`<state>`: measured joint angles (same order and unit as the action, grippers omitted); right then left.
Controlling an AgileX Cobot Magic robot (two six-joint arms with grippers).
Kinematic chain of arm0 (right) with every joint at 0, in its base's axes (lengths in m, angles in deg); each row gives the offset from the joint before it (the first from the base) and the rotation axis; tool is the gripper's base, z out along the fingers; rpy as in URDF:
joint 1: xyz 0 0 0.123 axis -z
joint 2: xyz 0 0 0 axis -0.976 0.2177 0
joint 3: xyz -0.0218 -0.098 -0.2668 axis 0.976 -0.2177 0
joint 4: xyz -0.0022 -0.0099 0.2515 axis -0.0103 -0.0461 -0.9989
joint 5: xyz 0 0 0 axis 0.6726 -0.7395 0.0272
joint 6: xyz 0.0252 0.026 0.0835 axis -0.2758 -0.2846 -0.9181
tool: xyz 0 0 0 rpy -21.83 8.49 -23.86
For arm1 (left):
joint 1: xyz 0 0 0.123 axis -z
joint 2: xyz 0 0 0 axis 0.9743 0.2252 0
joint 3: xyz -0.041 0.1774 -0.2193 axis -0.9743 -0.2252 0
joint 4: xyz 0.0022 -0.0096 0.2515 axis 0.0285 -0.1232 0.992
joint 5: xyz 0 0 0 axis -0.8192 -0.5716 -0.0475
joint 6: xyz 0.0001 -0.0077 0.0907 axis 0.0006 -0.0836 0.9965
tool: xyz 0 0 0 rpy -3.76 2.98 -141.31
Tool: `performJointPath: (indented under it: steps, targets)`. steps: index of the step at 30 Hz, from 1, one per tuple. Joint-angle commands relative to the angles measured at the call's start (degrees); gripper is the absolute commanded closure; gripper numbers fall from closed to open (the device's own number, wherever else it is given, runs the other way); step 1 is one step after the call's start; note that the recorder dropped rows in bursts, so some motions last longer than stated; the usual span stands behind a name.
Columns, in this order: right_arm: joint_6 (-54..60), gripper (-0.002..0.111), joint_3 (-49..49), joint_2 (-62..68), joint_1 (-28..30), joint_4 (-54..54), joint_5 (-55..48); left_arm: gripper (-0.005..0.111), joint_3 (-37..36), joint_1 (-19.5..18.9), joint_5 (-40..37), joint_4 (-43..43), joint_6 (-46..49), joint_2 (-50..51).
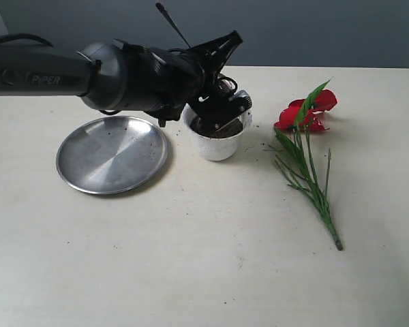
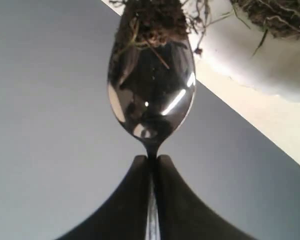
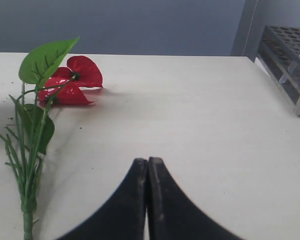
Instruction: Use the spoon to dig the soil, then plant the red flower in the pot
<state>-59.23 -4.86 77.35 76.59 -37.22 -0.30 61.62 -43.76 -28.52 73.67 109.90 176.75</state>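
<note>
Left gripper (image 2: 151, 159) is clamped on the neck of the spoon (image 2: 151, 95). The spoon's tip is loaded with crumbly soil (image 2: 152, 22) directly at the pot (image 1: 218, 144). The pot stands upright on the table (image 1: 204, 266), just beside a steel plate (image 1: 112, 155). The red flower (image 1: 286, 117) lies flat, apart from the pot on the exterior view's right (petals toward the far edge). Right gripper (image 3: 148, 161) is pressed together, empty, above the table near the flower.

The left arm (image 1: 123, 75) overhangs the pot (image 1: 218, 148).
</note>
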Motion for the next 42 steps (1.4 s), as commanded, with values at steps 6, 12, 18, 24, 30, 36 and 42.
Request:
performJointPath:
  steps: [6,12,18,24,30,36,42]
  targets:
    - [0.1,0.108,-0.3,-0.2,0.2,0.0,0.7,0.106,0.3,0.0,-3.5,-6.5,-0.6,-0.7]
    - [0.1,0.108,-0.3,-0.2,0.2,0.0,0.7,0.106,0.3,0.0,-4.2,-26.6,-0.6,-0.7]
    - [0.1,0.108,-0.3,-0.2,0.2,0.1,0.7,0.106,0.3,0.0,-3.8,-28.5,-9.5,-0.7]
    - [0.1,0.108,-0.3,-0.2,0.2,0.1,0.7,0.106,0.3,0.0,-5.1,-27.8,-22.5,-0.7]
    - [0.1,0.108,-0.3,-0.2,0.2,0.1,0.7,0.106,0.3,0.0,-5.2,-29.7,-34.3,-0.7]
    - [0.1,0.108,-0.3,-0.2,0.2,0.1,0.7,0.106,0.3,0.0,-8.0,-34.3,-35.2,-0.7]
    - [0.1,0.108,-0.3,-0.2,0.2,0.0,0.7,0.106,0.3,0.0,-14.2,-34.4,-35.0,-0.7]
